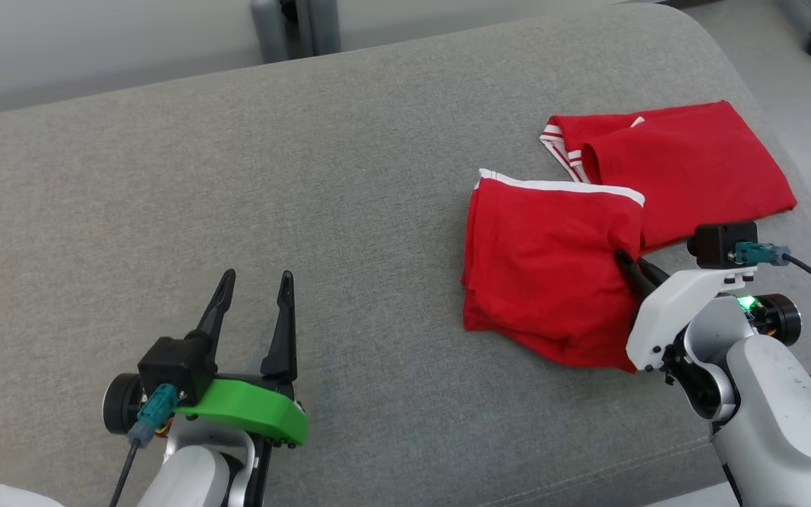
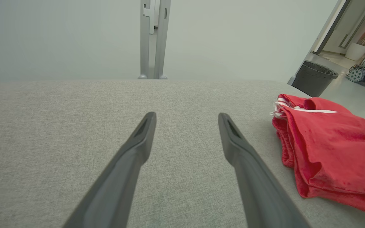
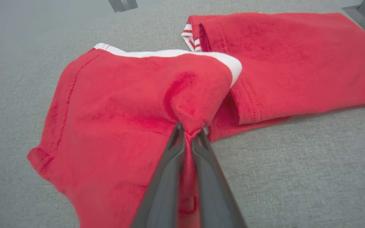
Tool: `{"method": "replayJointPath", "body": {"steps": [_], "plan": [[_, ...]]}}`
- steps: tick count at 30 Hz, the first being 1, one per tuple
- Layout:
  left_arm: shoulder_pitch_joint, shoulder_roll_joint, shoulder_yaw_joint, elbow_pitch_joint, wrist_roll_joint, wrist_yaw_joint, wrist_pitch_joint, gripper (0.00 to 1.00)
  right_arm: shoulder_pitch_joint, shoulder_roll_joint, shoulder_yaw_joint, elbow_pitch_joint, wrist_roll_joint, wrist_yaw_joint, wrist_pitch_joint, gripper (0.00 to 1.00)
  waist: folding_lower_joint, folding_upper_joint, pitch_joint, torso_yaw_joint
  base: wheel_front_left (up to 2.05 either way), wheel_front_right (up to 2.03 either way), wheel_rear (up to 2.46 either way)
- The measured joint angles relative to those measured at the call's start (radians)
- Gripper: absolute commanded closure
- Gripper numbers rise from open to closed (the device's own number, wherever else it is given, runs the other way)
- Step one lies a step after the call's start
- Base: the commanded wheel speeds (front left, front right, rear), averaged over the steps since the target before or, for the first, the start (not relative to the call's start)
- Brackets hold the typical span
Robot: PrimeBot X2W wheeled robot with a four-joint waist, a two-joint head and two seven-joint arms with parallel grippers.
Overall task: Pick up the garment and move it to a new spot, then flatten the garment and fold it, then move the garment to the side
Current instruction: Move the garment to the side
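Observation:
The garment (image 1: pixel 588 232) is red with white trim and lies on the right part of the grey cushion, partly folded over on itself. My right gripper (image 1: pixel 629 264) is shut on a pinch of the garment's right edge, lifting the cloth into a small peak (image 3: pixel 188 126). In the right wrist view the garment (image 3: pixel 131 104) spreads to the left of the fingers. My left gripper (image 1: pixel 254 282) stands open over bare cushion at the lower left, well apart from the garment (image 2: pixel 328 148), with nothing between its fingers (image 2: pixel 144 136).
The grey cushion (image 1: pixel 307 197) has bare room left of the garment; its right edge runs close beside the cloth. A dark bin (image 2: pixel 314 77) stands on the floor beyond the cushion. A grey post (image 2: pixel 152 38) rises behind the far edge.

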Motion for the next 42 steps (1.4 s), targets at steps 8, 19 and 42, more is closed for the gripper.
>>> {"method": "replayJointPath", "body": {"steps": [8,19,42], "plan": [[-0.003,0.004,-0.002,-0.003,0.0,0.003,0.002,0.0,-0.04,-0.037,0.017,-0.035,-0.041,0.0,0.006,1.0,0.0,0.0,0.039,-0.005,0.0,0.0,0.0],[-0.001,-0.006,-0.011,-0.008,-0.008,0.004,-0.011,0.0,-0.126,-0.249,0.033,-0.072,-0.068,0.0,0.134,1.0,0.0,0.0,0.04,0.089,0.0,0.0,0.0],[-0.025,0.01,-0.032,-0.03,0.009,0.013,-0.001,0.0,-0.261,-0.404,-0.123,0.233,-0.142,0.001,0.172,0.99,0.0,0.0,0.139,0.224,0.0,0.0,0.0]]}}
